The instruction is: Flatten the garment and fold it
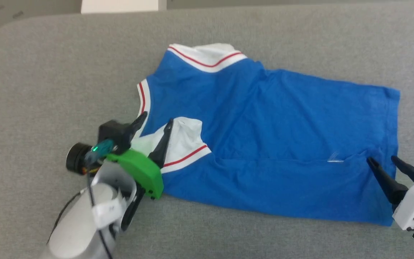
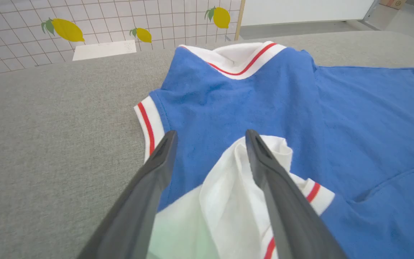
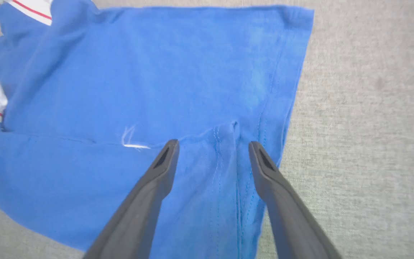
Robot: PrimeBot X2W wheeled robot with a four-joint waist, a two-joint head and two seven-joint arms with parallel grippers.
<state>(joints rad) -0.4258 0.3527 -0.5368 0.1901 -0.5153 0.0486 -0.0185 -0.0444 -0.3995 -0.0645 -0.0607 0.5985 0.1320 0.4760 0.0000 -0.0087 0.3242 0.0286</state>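
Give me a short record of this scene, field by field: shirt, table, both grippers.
shirt: blue, spread out, collar at the robot's left; near edge folded over the body
table: grey fabric top
left gripper: open, fingers astride the bunched white sleeve
right gripper: open, over the hem at the fold line

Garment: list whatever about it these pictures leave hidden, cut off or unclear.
- Head view: the underside of the garment, hidden against the grey surface.
- Head view: part of the white sleeve, covered by the left pincer and its green mount.
- Right wrist view: its sleeved end, cut off by the left edge.
- Right wrist view: whether the right pincer touches the cloth; depth is unclear.
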